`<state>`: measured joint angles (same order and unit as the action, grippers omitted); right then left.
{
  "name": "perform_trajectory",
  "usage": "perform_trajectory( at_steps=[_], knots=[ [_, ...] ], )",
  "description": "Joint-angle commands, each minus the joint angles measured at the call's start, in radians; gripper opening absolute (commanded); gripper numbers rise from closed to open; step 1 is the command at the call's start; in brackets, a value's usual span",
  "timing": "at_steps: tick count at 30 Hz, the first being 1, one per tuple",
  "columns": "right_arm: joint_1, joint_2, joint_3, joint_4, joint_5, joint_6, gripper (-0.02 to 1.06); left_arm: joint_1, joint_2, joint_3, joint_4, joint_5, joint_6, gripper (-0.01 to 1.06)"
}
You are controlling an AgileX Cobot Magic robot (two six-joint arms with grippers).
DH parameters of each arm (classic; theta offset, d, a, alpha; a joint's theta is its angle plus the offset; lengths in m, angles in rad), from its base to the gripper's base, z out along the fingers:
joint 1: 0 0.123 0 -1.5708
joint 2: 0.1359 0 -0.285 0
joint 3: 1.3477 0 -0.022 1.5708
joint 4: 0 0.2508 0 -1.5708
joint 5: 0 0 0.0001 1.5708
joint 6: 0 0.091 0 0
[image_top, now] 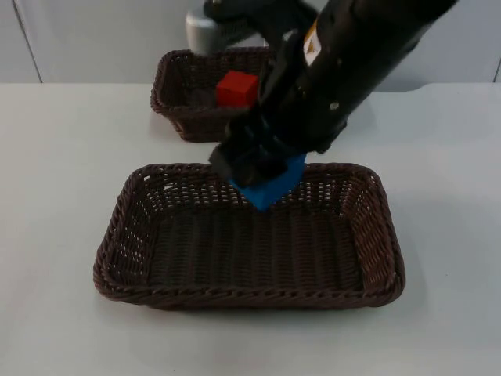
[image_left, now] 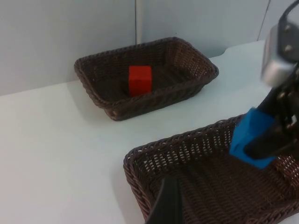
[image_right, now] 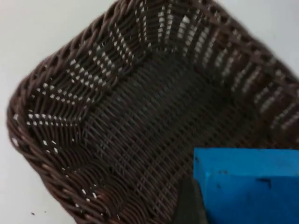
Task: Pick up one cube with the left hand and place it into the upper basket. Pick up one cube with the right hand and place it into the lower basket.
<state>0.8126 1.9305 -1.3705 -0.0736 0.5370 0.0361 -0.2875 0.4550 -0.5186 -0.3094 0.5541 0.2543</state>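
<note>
Two dark brown wicker baskets sit on the white worktop point(image_top: 63, 196). The upper basket point(image_top: 174, 110) lies at the worktop's far edge, just before the grey partition wall point(image_top: 102, 39), and holds a red cube point(image_top: 237, 88) resting on its woven floor near the middle. In the left wrist view the same red cube point(image_left: 140, 80) stands upright inside that upper basket point(image_left: 93, 88), apart from its walls.

The lower basket point(image_top: 117, 258) is larger and lies nearer the worktop's front edge, well apart from the upper one, with bare worktop between them. Its woven floor carries nothing.

The right gripper point(image_top: 262, 176) hangs above the far rim of the lower basket, its fingers clamped on a blue cube point(image_top: 274, 188). The cube is tilted, one corner pointing down, and is clear of the basket floor. From the left wrist view the blue cube point(image_left: 250, 137) shows pinched between the black fingers above the lower basket point(image_left: 140, 163), over the inner side of its rim. The right wrist view has the blue cube point(image_right: 247, 186) close beside a fingertip, with the lower basket point(image_right: 60, 84) and its corner beneath.

The left gripper point(image_left: 170, 203) waits off to the side of the lower basket; whether its fingers are open or closed cannot be told.
</note>
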Motion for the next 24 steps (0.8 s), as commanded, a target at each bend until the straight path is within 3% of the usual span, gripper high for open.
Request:
perform_trajectory(
  at_steps=[1, 12, 20, 22, 24],
  knots=[
    [-0.002, 0.025, 0.005, -0.002, -0.029, 0.013, 0.00, 0.000, -0.006, 0.003, -0.008, -0.005, -0.002, 0.72],
    [-0.002, 0.165, 0.005, 0.002, -0.144, 0.060, 0.00, 0.000, -0.006, 0.003, -0.005, -0.009, -0.002, 0.72],
    [-0.002, 0.208, 0.005, 0.002, -0.175, 0.082, 0.00, 0.000, -0.006, 0.003, -0.001, -0.009, -0.002, 0.72],
    [-0.002, 0.217, 0.005, 0.007, -0.175, 0.087, 0.04, 0.000, -0.006, 0.003, -0.001, -0.009, -0.002, 0.72],
    [-0.002, 0.222, 0.005, 0.009, -0.175, 0.087, 0.16, 0.000, -0.006, 0.003, 0.001, -0.009, -0.002, 0.72]
  ],
)
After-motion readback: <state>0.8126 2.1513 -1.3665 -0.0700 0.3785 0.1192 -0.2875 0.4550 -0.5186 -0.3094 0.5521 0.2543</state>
